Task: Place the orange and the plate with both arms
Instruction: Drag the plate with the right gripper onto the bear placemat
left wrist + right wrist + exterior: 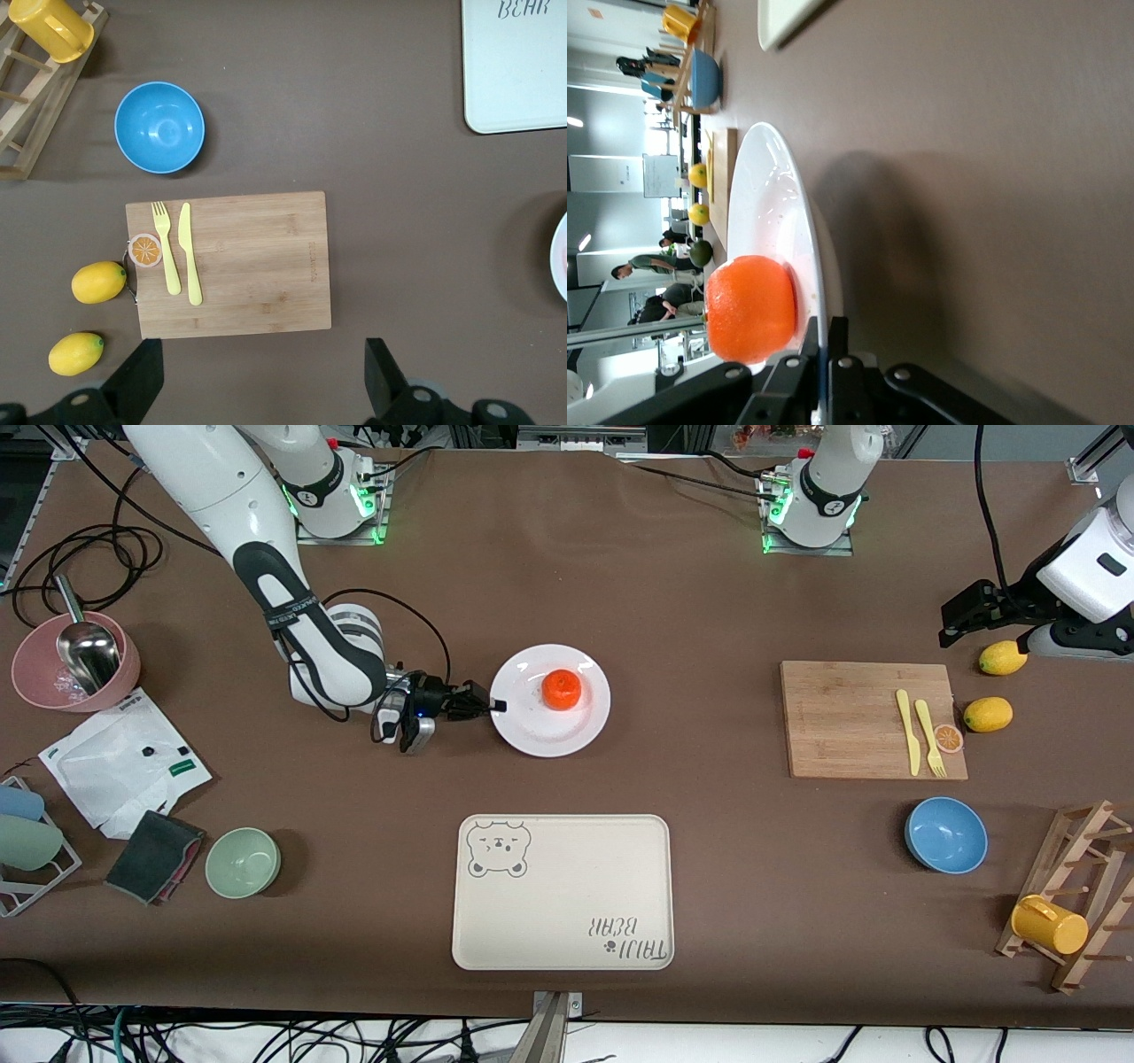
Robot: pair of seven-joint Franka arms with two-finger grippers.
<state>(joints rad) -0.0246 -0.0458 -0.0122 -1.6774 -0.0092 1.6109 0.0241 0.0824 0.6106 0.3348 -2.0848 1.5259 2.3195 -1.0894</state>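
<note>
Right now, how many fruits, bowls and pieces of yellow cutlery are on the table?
Fruits: 4, the orange, two lemons and a green fruit
Bowls: 3, pink, green, blue
Yellow cutlery: 2, knife, fork
Total: 9

A round glossy white plate (551, 731) is showing plain, carrying a small reddish-orange fruit (562, 689). A cream rectangular tray (563, 892) is displaying a grey bear face and grey lettering. A pale wooden cutting board (850, 717) is bearing a yellow plastic knife (906, 729), a yellow fork (929, 737) and an orange-slice disc (949, 738). Two yellow lemons (988, 714) are lying on brown cloth. A blue bowl (946, 834), a pale green bowl (243, 861) and a pink bowl (35, 686) are sitting plain.
</note>
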